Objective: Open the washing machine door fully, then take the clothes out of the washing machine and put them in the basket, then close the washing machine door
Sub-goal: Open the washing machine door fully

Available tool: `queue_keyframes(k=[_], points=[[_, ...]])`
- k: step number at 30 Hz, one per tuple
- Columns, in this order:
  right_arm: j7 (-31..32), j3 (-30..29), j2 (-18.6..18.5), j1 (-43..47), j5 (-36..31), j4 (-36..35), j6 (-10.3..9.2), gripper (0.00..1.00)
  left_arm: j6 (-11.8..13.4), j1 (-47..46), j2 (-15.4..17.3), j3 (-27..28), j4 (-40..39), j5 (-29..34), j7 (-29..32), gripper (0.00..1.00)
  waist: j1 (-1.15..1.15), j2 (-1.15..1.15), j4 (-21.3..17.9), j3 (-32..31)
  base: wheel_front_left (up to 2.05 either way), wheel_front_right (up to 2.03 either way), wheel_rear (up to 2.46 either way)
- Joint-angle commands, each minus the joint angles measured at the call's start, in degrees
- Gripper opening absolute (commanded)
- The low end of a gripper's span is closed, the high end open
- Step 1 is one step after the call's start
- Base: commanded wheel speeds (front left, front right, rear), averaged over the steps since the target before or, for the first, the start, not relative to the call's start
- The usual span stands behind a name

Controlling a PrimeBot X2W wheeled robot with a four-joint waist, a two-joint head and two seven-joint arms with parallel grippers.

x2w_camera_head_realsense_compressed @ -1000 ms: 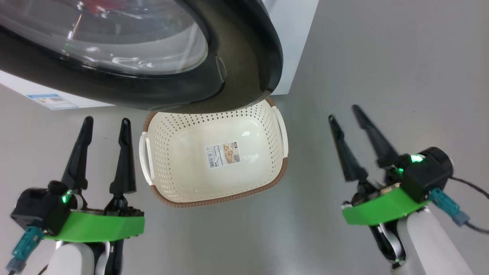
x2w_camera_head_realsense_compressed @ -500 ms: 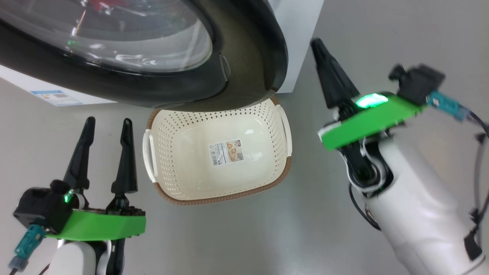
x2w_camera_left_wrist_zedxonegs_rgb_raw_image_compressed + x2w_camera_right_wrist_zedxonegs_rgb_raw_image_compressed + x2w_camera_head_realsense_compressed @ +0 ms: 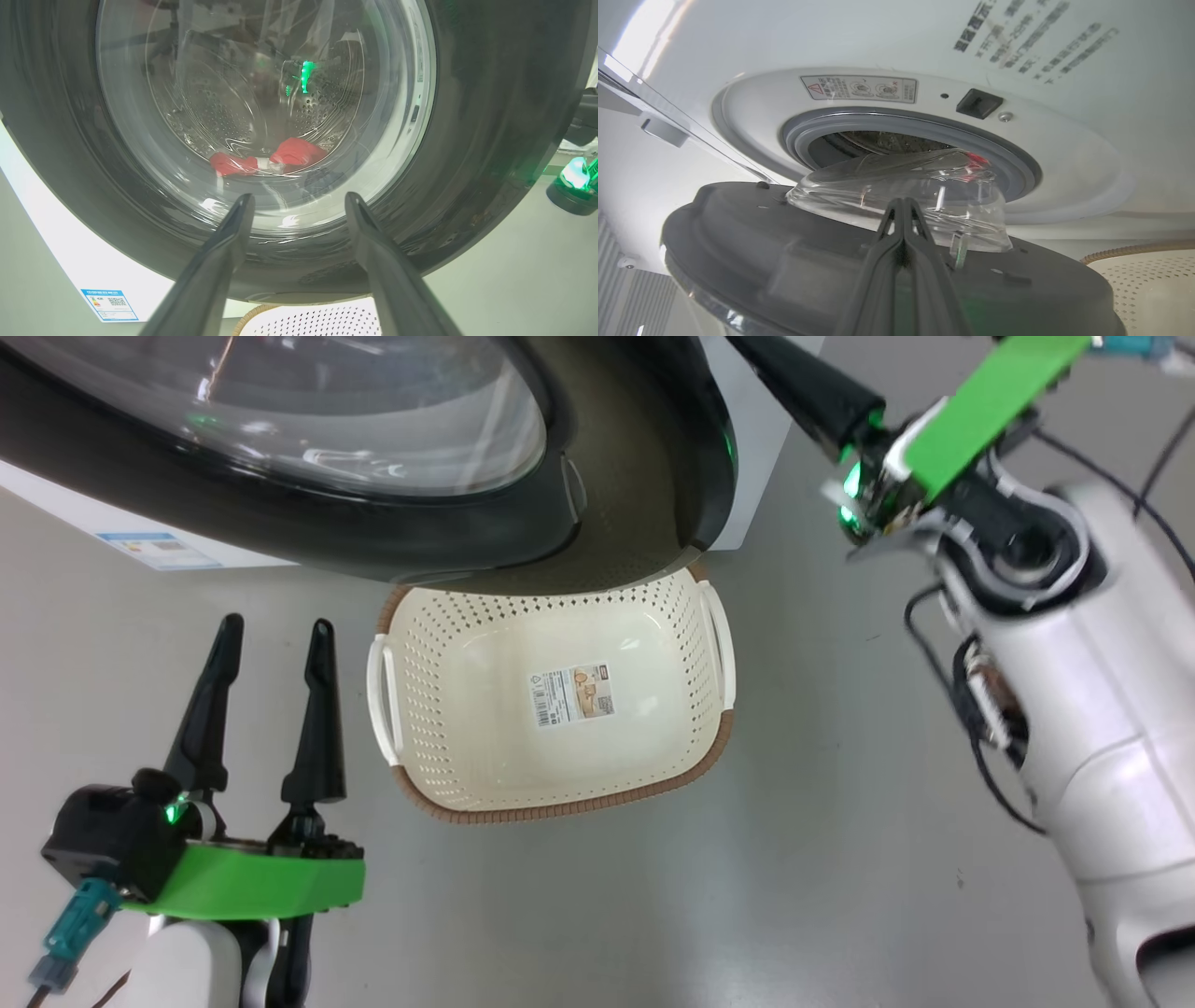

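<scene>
Partly open, the large round washing machine door [image 3: 784, 261], with its glossy black rim and bulging clear glass bowl [image 3: 901, 196], stands swung off the big white front-loading washing machine [image 3: 1064, 154]. The bowl is half out of the grey rubber ring [image 3: 798, 140]. The door is probably rigid, hinged and fairly heavy, and its polished rim looks too slippery to pinch. A push on the matt inner face near the free edge seems the better purchase (the glass is best left alone).

The soft red clothes [image 3: 280, 156] lie low in the steel drum, seen through the window. They should be light and limp, and easy to pinch at any fold.

The right gripper [image 3: 902, 201] has its two dark fingers pressed together on nothing. It reaches behind the door's free edge and points at the bowl; whether it touches the door cannot be told.

The left gripper [image 3: 275, 625] is spread wide and empty, low beside the small cream-white perforated plastic basket [image 3: 551, 812].

The basket sits just under the door's lower edge, which overhangs its far rim. Bare grey floor [image 3: 840, 803] lies open on the right, whereas the door's outer face looks straight at the left gripper, which may crowd the swing.
</scene>
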Motion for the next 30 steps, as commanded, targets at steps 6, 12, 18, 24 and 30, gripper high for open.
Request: queue_keyframes(k=[6, 12, 18, 24, 30], points=[[14.93, -0.72, 1.04, -6.41, 8.43, 3.09, 0.37, 0.0, -0.32, -1.28, 0.87, 1.29, -1.2, 0.49, -0.28, 1.0, 0.0, 0.0, 0.23, 0.66, 0.0, 0.0, 0.0], [19.69, 1.04, 1.33, -9.01, 7.37, 5.57, 0.37, 0.0, -0.32, -1.55, 0.86, 1.23, -1.24, 0.58, -0.28, 1.0, 0.0, 0.0, 0.17, 1.05, 0.0, 0.0, 0.0], [21.8, 1.61, 1.67, -8.52, 6.46, 4.45, 0.37, 0.0, -0.32, -1.8, 0.83, 1.02, -0.67, 0.67, -0.28, 1.0, 0.0, 0.0, 0.59, 0.6, 0.0, 0.0, 0.0], [23.67, 2.93, 1.01, -4.69, 4.08, 2.77, 0.37, 0.0, -0.32, -0.97, 0.71, 1.48, -0.05, 0.72, -0.28, 1.0, 0.0, 0.0, 1.93, -2.0, 0.0, 0.0, 0.0], [24.69, 3.25, 0.74, 0.65, 3.26, 1.05, 0.37, 0.0, -0.32, 0.88, 0.49, 1.98, 0.67, 0.82, -0.28, 1.0, 0.0, 0.0, 3.51, -5.42, 0.0, 0.0, 0.0]])
